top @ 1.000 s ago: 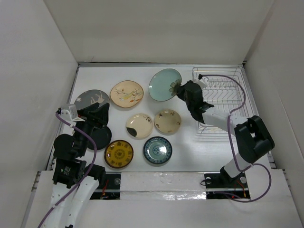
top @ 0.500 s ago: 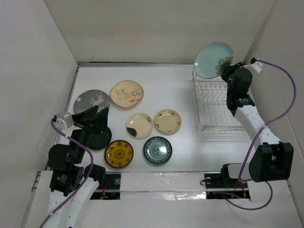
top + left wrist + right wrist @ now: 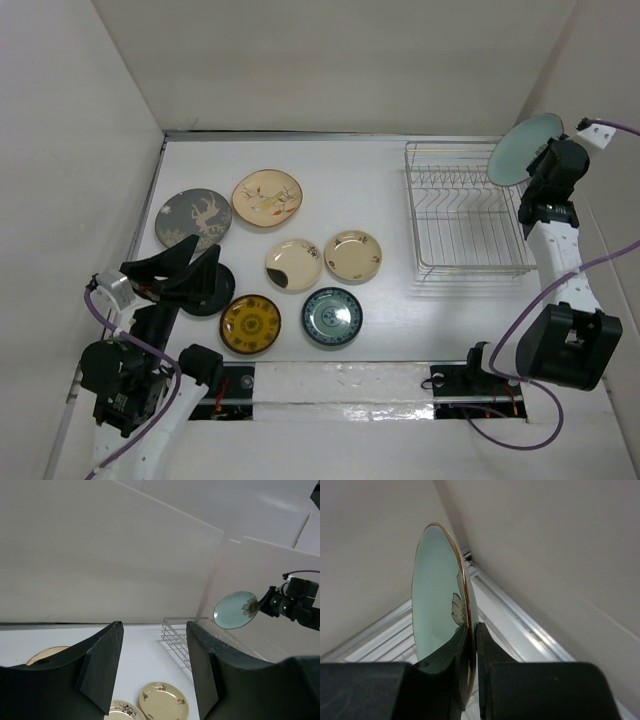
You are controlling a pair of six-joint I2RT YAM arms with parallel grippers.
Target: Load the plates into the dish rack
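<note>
**Green plate aloft by the rack's far corner**

Nearest us, the left gripper (image 3: 154, 635) gapes wide and holds nothing. Seven plates (image 3: 293, 264) lie flat on the table (image 3: 350, 170), all outside the dish rack (image 3: 465, 215), to its left. Farther back, the right gripper (image 3: 470, 637) is clamped on the rim of the pale green plate (image 3: 437, 595), which we see on edge in the air near the rack's far right corner.

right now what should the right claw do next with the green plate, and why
Probably swing left and lower it edge-first between the prongs of the rack: the right claw is shut on the green plate, held on edge, high by the empty rack's far right corner.
</note>
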